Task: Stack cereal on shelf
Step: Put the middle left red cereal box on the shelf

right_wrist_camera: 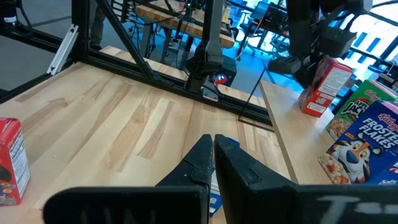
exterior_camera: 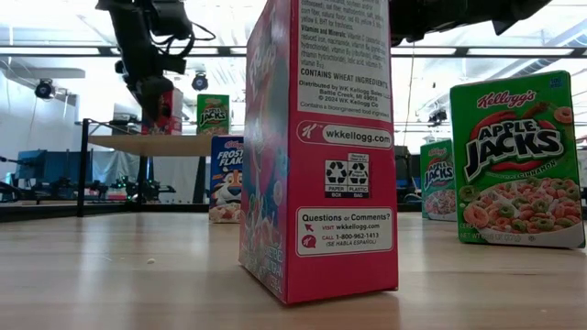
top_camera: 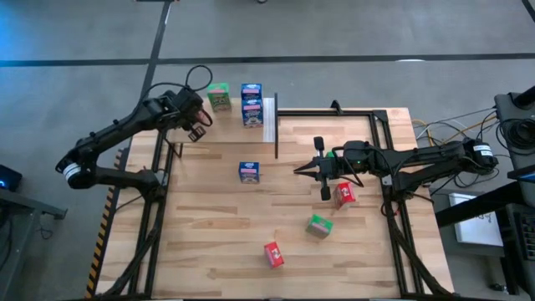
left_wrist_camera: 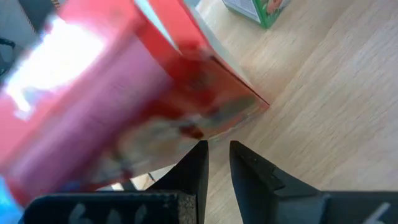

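A red cereal box stands on the shelf, at the table's far left, beside a green box and a blue Frosted Flakes box. The shelf's white end strip shows from above. My left gripper slants down at the red box, its fingers all but together and the box beyond their tips. My right gripper hovers shut and level over the table's middle, just right of a blue box that stands on the tabletop. My left gripper comes slanting down from the table's left at the red box's lower edge. The box is not between the fingers; one fingertip stands right at that edge. Whether it touches, I cannot tell. The box rests on the shelf.
A red box, a green box and another red box stand on the tabletop's right and near parts. A second blue box sits on the shelf. A thin black upright stands by the shelf's end.
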Available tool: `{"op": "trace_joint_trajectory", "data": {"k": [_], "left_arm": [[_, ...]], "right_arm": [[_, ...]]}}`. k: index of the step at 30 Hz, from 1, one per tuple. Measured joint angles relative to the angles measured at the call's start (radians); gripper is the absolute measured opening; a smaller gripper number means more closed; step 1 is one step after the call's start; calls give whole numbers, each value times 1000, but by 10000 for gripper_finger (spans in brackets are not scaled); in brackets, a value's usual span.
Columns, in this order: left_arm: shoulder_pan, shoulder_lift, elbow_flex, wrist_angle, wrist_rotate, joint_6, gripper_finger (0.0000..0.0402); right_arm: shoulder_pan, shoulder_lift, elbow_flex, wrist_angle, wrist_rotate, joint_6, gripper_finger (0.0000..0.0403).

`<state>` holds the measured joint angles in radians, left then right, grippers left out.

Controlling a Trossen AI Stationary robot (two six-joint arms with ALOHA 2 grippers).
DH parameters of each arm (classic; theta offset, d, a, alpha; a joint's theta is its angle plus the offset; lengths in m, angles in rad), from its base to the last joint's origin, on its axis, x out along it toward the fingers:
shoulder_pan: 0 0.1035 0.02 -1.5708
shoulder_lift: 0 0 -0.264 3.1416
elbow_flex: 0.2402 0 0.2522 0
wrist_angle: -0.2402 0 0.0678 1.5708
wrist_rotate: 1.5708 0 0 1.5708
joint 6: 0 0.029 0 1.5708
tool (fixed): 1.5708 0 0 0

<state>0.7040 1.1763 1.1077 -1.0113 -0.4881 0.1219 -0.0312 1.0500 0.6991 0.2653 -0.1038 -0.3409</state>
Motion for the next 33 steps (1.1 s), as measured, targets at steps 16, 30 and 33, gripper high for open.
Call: {"op": "trace_joint_trajectory", "data": {"k": [16, 30, 33], "left_arm": [[1, 0, -39, 92, -46, 27, 48], [1, 0, -39, 89, -44, -30, 48], [1, 0, -39, 66, -44, -45, 48]], "right_arm": [[0, 0, 0, 0, 0, -2, 9], [0, 0, 0, 0, 0, -2, 9], [0, 0, 0, 0, 0, -2, 9]]}}
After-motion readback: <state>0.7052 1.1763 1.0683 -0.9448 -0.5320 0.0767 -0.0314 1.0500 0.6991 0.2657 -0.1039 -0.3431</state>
